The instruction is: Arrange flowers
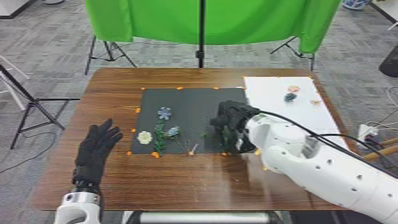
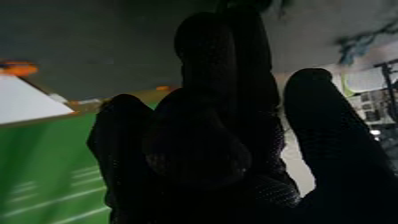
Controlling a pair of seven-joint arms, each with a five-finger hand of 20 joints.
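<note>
Flowers (image 1: 164,113) lie on the black mat (image 1: 191,98) and white sheet (image 1: 277,112), head view; left hand (image 1: 92,152), fingers straight; right hand (image 1: 234,114) at the mat, grip impossible to tell. Right wrist view: orange lump (image 2: 16,68) at the sheet's edge.

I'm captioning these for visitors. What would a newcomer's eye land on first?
Probably the bright green cloth hanging beyond the table. Next, the white right arm, its black hand over the dark mat, where flowers lie on the left.
</note>
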